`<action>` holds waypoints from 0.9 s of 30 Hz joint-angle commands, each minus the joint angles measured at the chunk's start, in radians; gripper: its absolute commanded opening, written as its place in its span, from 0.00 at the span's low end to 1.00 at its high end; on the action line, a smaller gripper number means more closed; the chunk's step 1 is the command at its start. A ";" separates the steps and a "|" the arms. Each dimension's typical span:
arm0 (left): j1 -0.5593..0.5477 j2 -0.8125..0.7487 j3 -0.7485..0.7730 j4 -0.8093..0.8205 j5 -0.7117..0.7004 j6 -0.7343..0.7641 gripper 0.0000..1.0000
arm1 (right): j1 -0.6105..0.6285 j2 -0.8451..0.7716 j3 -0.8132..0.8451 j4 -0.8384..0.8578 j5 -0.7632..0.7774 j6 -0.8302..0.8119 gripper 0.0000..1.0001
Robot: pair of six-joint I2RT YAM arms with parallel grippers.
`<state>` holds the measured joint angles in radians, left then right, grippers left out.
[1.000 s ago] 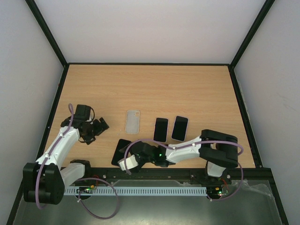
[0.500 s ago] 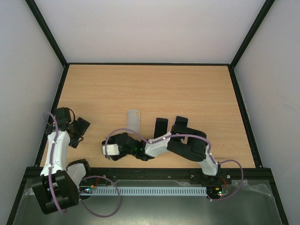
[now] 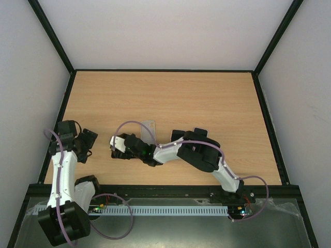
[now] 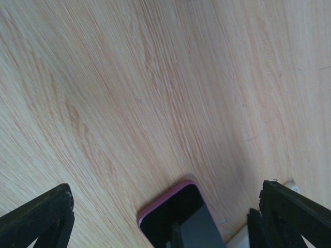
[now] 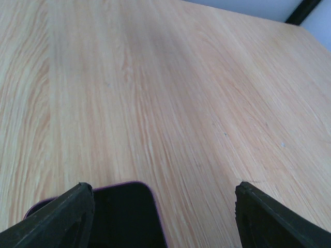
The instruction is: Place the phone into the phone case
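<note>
A dark phone with a pink-purple rim (image 5: pixel 111 214) lies flat on the wood between my right gripper's (image 5: pixel 164 190) open fingers. It sits close to the left finger, with a wide gap to the right one. From above, the right gripper (image 3: pixel 115 147) reaches far left and covers that phone. The left wrist view shows the same phone's (image 4: pixel 178 217) corner low between the spread fingers of my left gripper (image 4: pixel 165 188), which holds nothing. My left gripper (image 3: pixel 87 140) hangs near the table's left edge. The clear phone case (image 3: pixel 150 125) lies just behind the right arm, partly hidden.
Two more dark phones (image 3: pixel 178 134) (image 3: pixel 199 132) lie side by side mid-table, mostly covered by the right arm (image 3: pixel 194 150). A black frame (image 3: pixel 64 111) borders the table on the left. Bare wood (image 3: pixel 165 93) stretches across the far half.
The right arm swung left and away from the front edge, and the dark phone left its front spot with it. Its jaws narrowed somewhat. The left arm drew back towards the left edge.
</note>
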<state>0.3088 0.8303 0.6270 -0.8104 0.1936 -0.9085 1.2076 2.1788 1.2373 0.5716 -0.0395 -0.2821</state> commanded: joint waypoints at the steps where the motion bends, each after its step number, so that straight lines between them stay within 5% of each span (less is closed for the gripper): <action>1: 0.004 -0.043 -0.028 -0.047 0.088 -0.063 0.96 | -0.022 -0.092 0.086 -0.271 -0.091 0.181 0.78; 9: 0.003 -0.022 -0.035 -0.027 0.035 -0.032 0.95 | -0.042 -0.119 0.132 -0.575 -0.311 0.119 1.00; 27: 0.004 0.020 -0.091 0.011 -0.005 -0.009 0.96 | -0.072 0.032 0.322 -0.850 -0.230 -0.036 0.99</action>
<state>0.3088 0.8482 0.5541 -0.8097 0.2031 -0.9306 1.1397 2.1834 1.5303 -0.1947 -0.3054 -0.2729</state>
